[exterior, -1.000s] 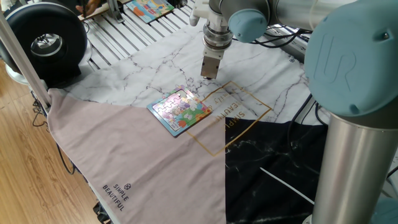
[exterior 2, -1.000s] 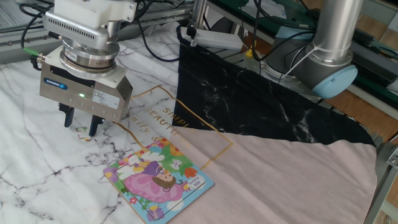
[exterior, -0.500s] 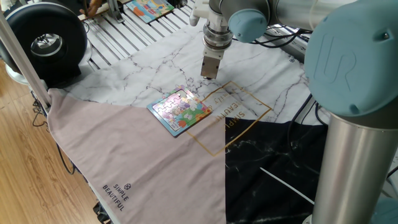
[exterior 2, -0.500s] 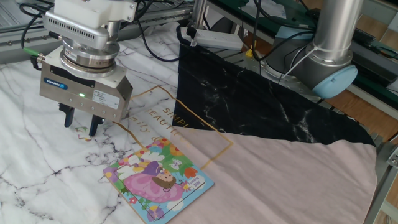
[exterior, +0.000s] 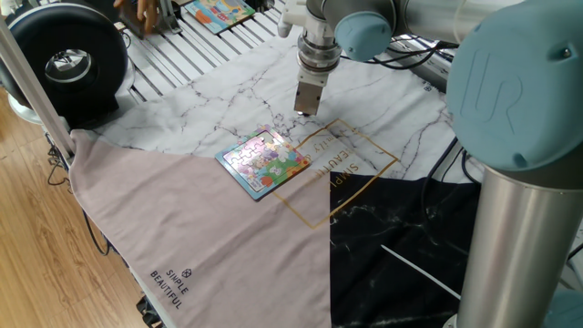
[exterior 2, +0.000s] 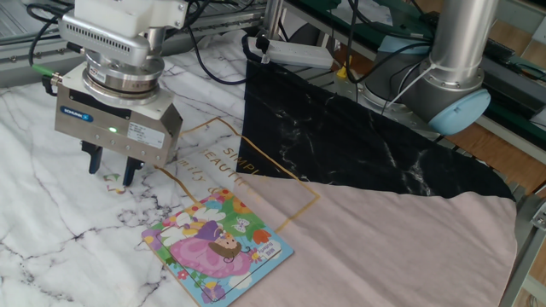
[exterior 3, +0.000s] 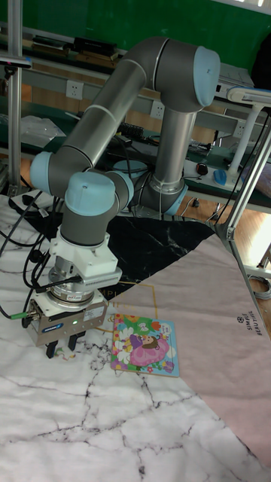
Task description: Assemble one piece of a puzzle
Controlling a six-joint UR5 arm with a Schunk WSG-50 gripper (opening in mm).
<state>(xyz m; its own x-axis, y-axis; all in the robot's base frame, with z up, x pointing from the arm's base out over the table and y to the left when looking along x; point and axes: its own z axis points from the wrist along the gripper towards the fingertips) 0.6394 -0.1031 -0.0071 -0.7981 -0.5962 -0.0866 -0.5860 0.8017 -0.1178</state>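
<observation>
The puzzle [exterior: 264, 162] is a small blue-rimmed square board with a pink and green cartoon picture. It lies flat on the marble-print cloth, also visible as the puzzle [exterior 2: 217, 247] and the puzzle [exterior 3: 145, 345]. My gripper [exterior 2: 109, 170] points straight down just above the cloth, a short way beyond the board's far corner. Its dark fingers [exterior 2: 128, 175] stand apart. A tiny pale piece [exterior 2: 112, 178] lies on the cloth between and just under the fingertips. The gripper [exterior: 305, 111] hides the piece in the first fixed view. The tall view shows the gripper [exterior 3: 60, 349] left of the board.
A second colourful board [exterior: 217, 11] lies on the slatted metal surface at the back. A black round device [exterior: 64, 59] stands at the table's left. A black marble area [exterior 2: 367, 145] and a pink area of the same cloth [exterior 2: 409, 247] meet beside the puzzle. The arm's base column [exterior: 528, 228] rises at the right.
</observation>
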